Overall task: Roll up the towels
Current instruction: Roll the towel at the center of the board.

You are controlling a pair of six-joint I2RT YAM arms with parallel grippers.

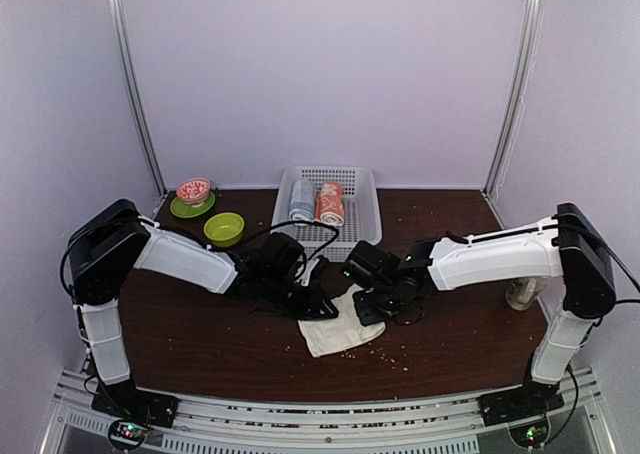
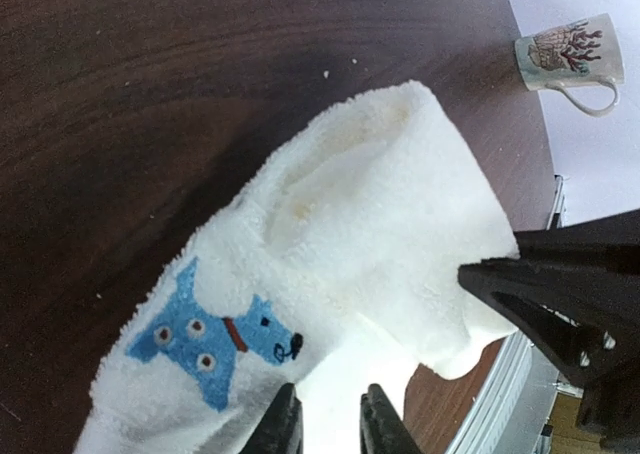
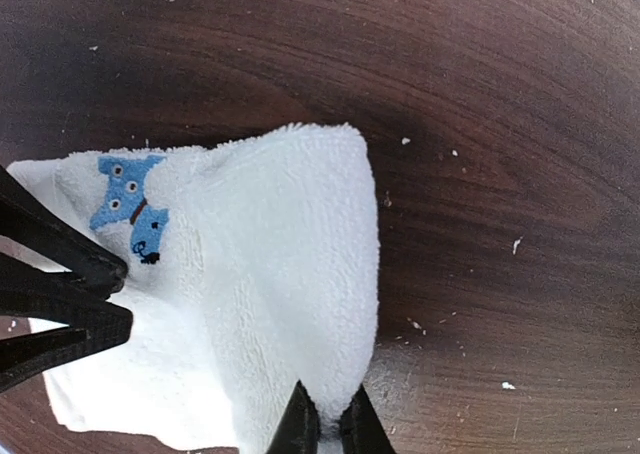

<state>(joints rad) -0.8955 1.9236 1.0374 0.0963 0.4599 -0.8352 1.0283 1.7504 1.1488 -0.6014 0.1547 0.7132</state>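
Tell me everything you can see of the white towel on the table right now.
The white towel is fluffy cream terry cloth with a blue animal print near one corner. It lies rumpled on the dark wooden table, one side folded over into a loose hump, not yet rolled. The right hand is shut on one edge. The left hand has its fingertips either side of another edge; whether it grips is unclear.

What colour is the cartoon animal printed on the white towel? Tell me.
The animal is blue with a red collar; the left wrist view shows it best.
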